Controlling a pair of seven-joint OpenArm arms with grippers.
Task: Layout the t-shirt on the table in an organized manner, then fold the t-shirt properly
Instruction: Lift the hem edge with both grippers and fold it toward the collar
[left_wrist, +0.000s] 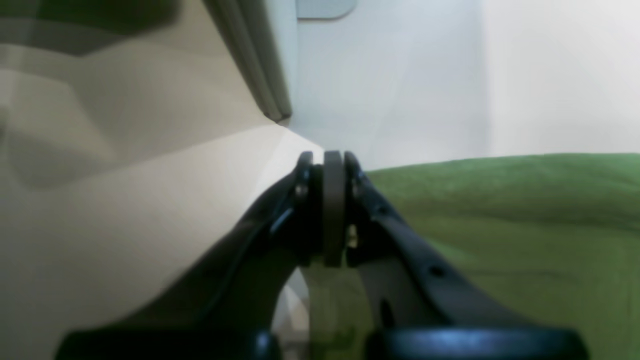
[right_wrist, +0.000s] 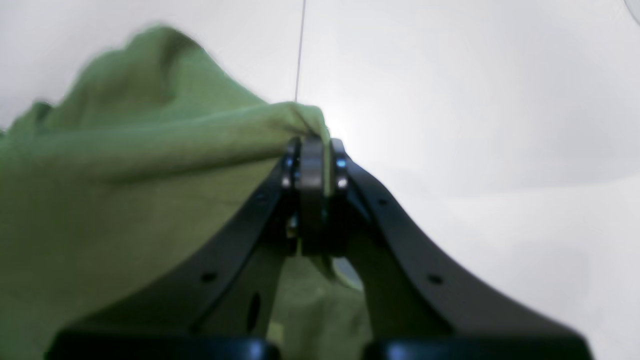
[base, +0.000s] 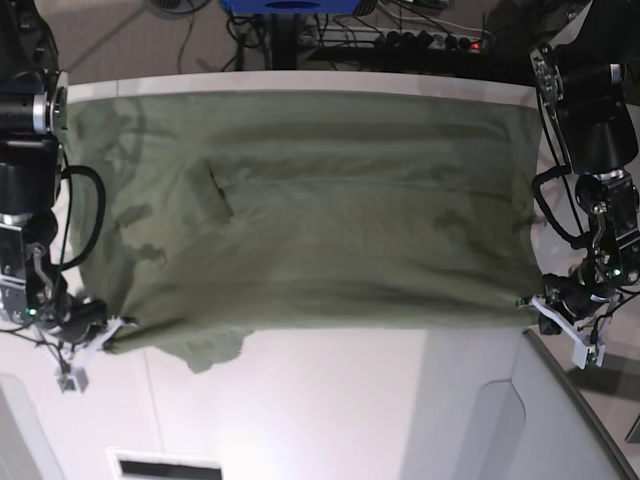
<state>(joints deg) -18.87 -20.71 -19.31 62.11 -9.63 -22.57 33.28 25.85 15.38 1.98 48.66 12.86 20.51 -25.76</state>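
The olive-green t-shirt hangs stretched wide between my two arms above the white table, hiding most of it in the base view. On that view's right my left gripper is shut on the shirt's lower corner; its wrist view shows the jaws pressed together with green cloth running off to the right. My right gripper, at the lower left, is shut on the other lower corner. In the right wrist view a fold of cloth bunches at the closed tips. A wrinkled flap droops near it.
Cables and a power strip lie beyond the table's far edge. A thin seam crosses the tabletop. A rounded panel outline and a dark slot mark the near surface. The table's curved edge runs at the lower right.
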